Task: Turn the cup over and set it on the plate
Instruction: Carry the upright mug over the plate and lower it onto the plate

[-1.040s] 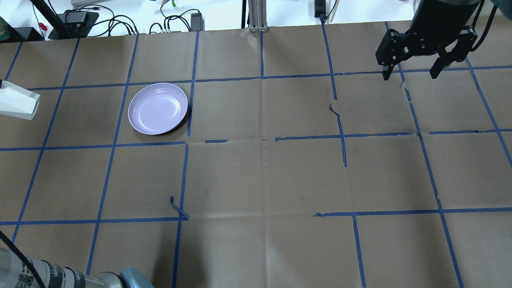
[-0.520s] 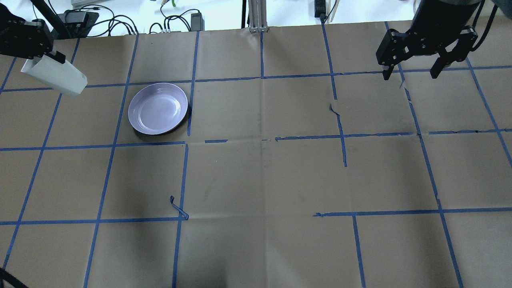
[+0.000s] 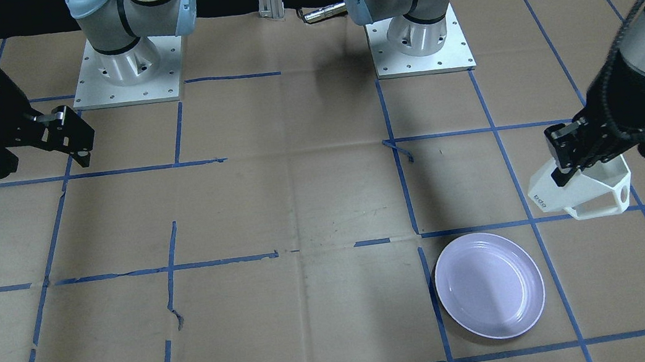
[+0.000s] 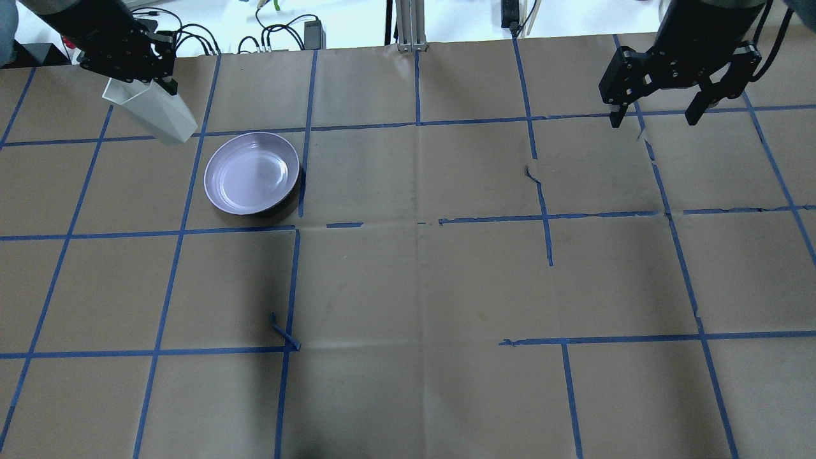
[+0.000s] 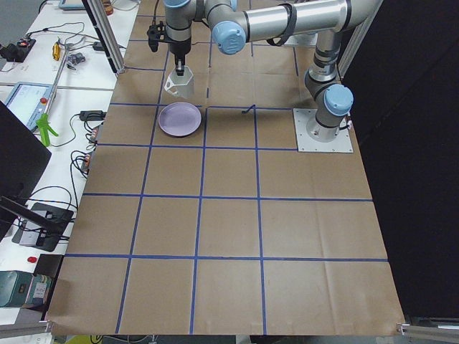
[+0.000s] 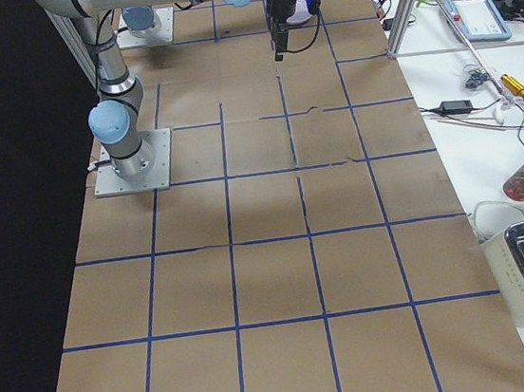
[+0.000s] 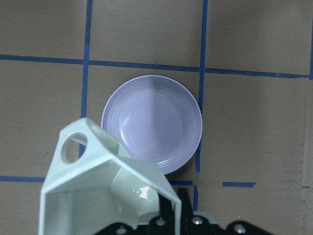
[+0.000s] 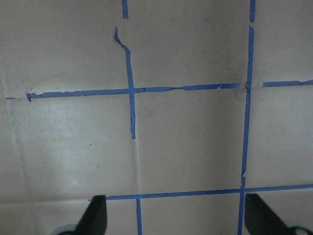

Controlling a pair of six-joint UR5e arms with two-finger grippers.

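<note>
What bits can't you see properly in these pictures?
- The cup: its blue lettering is too small to read, front-facing view.
- The plate: near edge hidden behind the cup, left wrist view.
- The right gripper: mostly cut off by the bottom edge, right wrist view.

"Where's the small white faceted cup (image 5: pixel 179 86)?"

"Up off the paper, just beyond the round pale lavender plate (image 5: pixel 179 120), gripped by the left gripper (image 5: pixel 179 70)."

"And the plate?"

"Flat on the brown paper table (image 5: pixel 229 215), right beside a blue tape line (image 5: pixel 205 125). The silver arm base (image 5: pixel 324 131) sits well apart, robot's side."
</note>
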